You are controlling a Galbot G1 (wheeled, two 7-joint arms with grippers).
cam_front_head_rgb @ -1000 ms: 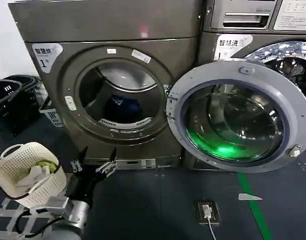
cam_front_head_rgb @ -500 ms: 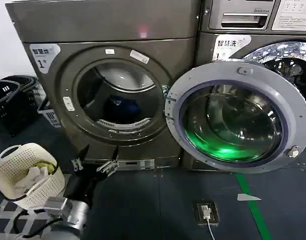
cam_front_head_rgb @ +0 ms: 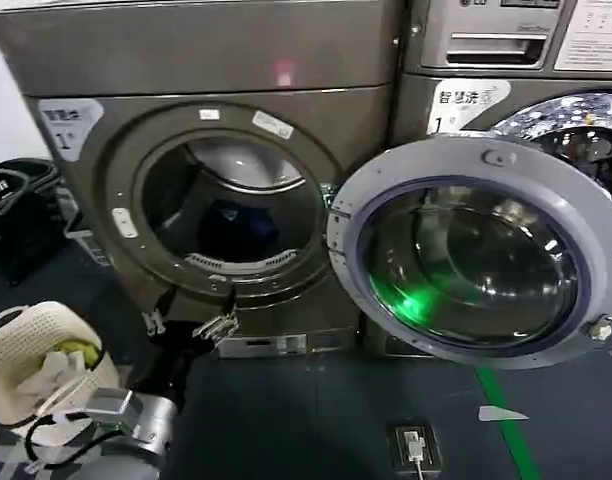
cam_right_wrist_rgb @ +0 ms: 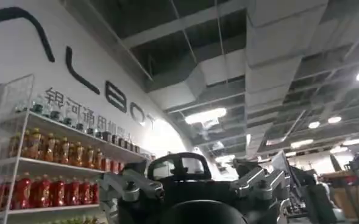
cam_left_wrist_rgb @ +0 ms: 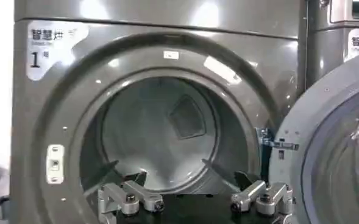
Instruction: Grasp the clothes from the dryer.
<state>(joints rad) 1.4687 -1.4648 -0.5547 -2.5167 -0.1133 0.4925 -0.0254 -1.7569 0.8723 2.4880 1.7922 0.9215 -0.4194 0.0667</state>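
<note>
Closer now, the left gripper (cam_front_head_rgb: 189,323) hangs wide open just below the dryer (cam_front_head_rgb: 216,110) mouth; the clothes (cam_front_head_rgb: 238,225) lie deep inside the drum, so reaching in comes next.

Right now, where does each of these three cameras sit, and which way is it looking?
Head view: from the robot's head, down at the dryer, its open door, a basket; left gripper open below the port.
Left wrist view: on the left arm, into the drum; left gripper at the edge.
Right wrist view: tilted toward the ceiling and drink shelves; right gripper open.
Head and left wrist views share the dryer.
</note>
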